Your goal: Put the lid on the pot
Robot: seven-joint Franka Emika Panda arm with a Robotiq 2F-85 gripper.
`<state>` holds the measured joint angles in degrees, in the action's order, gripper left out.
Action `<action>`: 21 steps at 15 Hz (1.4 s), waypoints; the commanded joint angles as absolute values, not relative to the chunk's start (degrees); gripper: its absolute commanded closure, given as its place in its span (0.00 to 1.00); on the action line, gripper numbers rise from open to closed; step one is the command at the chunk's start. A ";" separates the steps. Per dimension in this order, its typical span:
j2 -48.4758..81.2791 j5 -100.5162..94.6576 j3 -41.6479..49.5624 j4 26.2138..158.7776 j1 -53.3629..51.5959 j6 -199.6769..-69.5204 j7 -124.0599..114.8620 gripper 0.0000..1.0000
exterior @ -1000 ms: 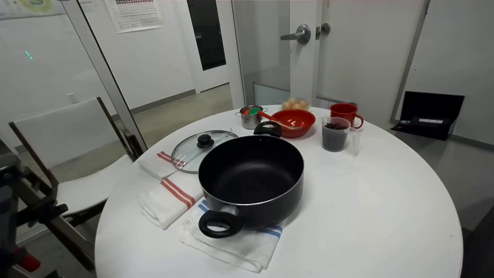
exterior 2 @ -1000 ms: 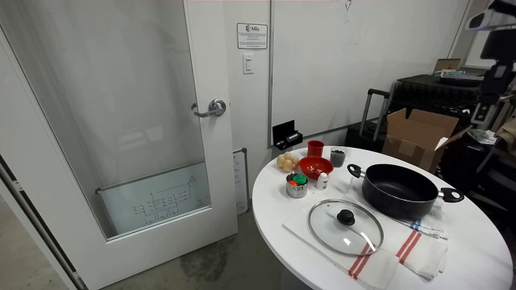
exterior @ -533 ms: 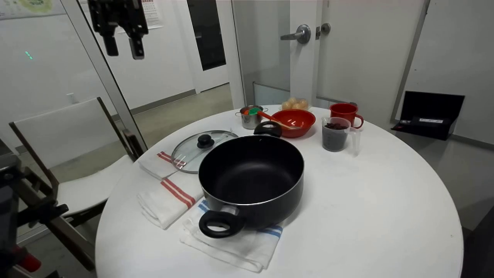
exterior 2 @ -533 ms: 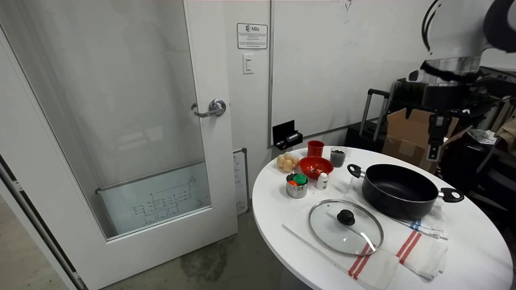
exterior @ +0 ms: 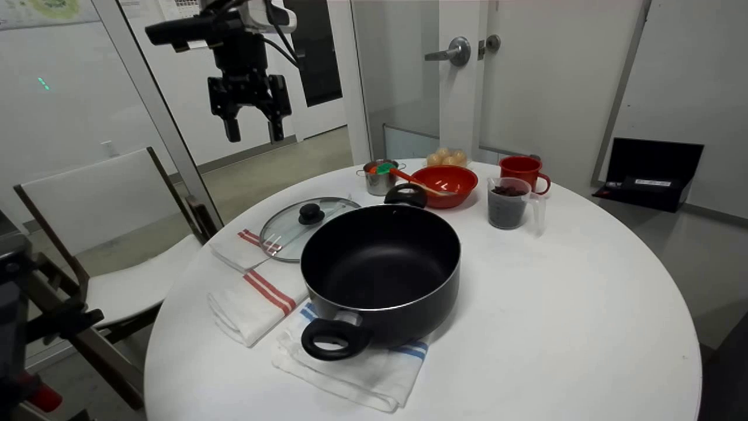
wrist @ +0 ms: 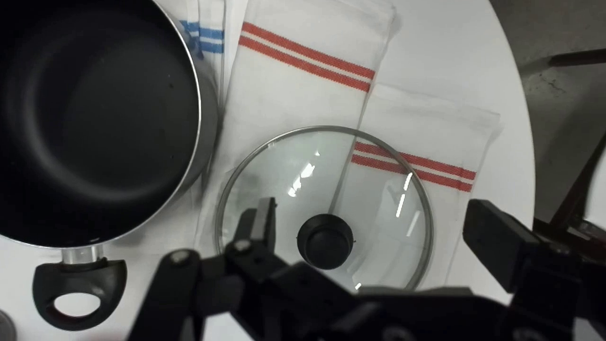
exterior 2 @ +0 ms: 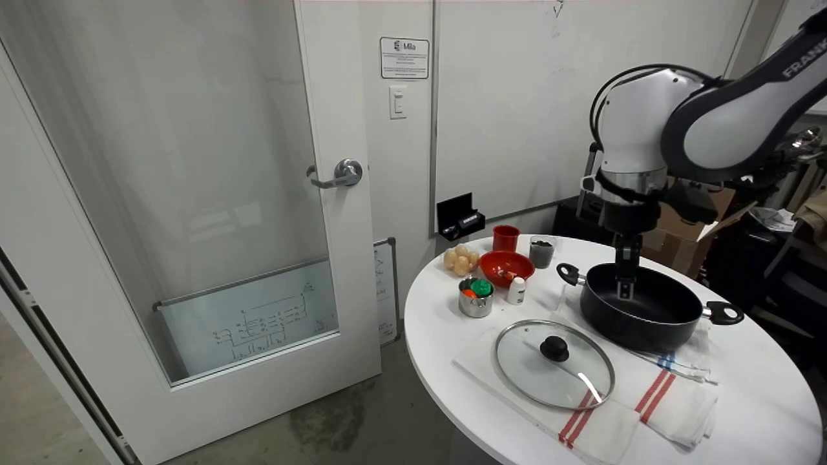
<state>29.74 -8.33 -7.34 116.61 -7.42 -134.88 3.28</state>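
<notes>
The lid (exterior: 292,228) is round clear glass with a thin metal rim and a black centre knob. It lies on folded towels beside the pot and also shows in an exterior view (exterior 2: 554,374) and the wrist view (wrist: 325,241). In an exterior view the pot hides part of its rim. The pot (exterior: 409,318) is wide and black with two loop handles, uncovered; it shows in an exterior view (exterior 2: 636,329) and the wrist view (wrist: 109,118). My gripper (exterior: 255,133) is open and empty, high above the table. In the wrist view (wrist: 371,213) the knob appears between its fingers, nearer the left one.
Folded striped towels (exterior: 257,310) lie under the lid and pot. Beyond the pot stand a small steel pot (exterior: 381,184), a red bowl (exterior: 447,193), a red mug (exterior: 520,168) and a clear measuring cup (exterior: 505,211). A small white bottle (exterior 2: 517,292) stands by the bowl.
The arm has come into view and moved over the table, lower and towards the lid, with its gripper open. The lid and pot have not moved.
</notes>
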 commanded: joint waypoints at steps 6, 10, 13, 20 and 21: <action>46.94 -11.45 -5.45 100.17 -9.80 -136.24 6.69 0.00; 52.38 -10.96 -5.88 94.56 -9.65 -135.74 8.99 0.00; 55.76 -11.04 -5.83 91.13 -9.97 -135.28 9.94 0.00; 62.78 -11.10 -6.00 85.08 -10.66 -134.28 12.07 0.00; 63.52 -11.09 -6.04 84.41 -10.74 -134.18 12.36 0.00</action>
